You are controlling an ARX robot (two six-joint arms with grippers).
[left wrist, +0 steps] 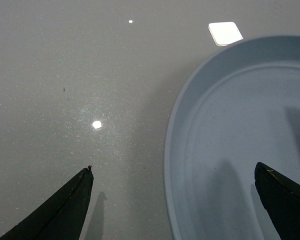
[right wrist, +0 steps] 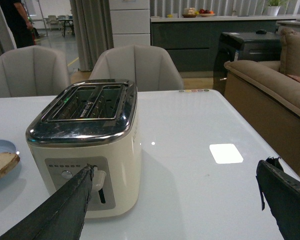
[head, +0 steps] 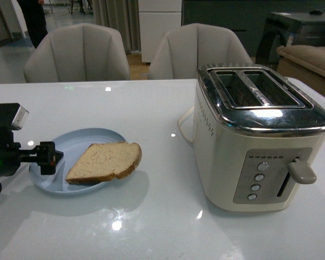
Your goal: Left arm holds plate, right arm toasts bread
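The pale-blue plate (head: 59, 146) lies on the white table at the left, with the half-slice of bread (head: 104, 161) on its right side. My left gripper (head: 49, 157) is open at the plate's left rim; in the left wrist view its fingers straddle the rim (left wrist: 172, 150), one over the table, one over the plate, gripper (left wrist: 175, 175). The cream and chrome toaster (head: 260, 135) stands at the right, both slots empty. My right gripper (right wrist: 175, 172) is open, out of the front view, facing the toaster's (right wrist: 85, 145) lever end from the side away from the plate. The bread's edge shows there (right wrist: 1, 165).
Two grey chairs (head: 78, 51) stand behind the table. The toaster's lever (head: 301, 170) is up. A sofa (right wrist: 270, 85) is beyond the table's right edge. A person stands far back left.
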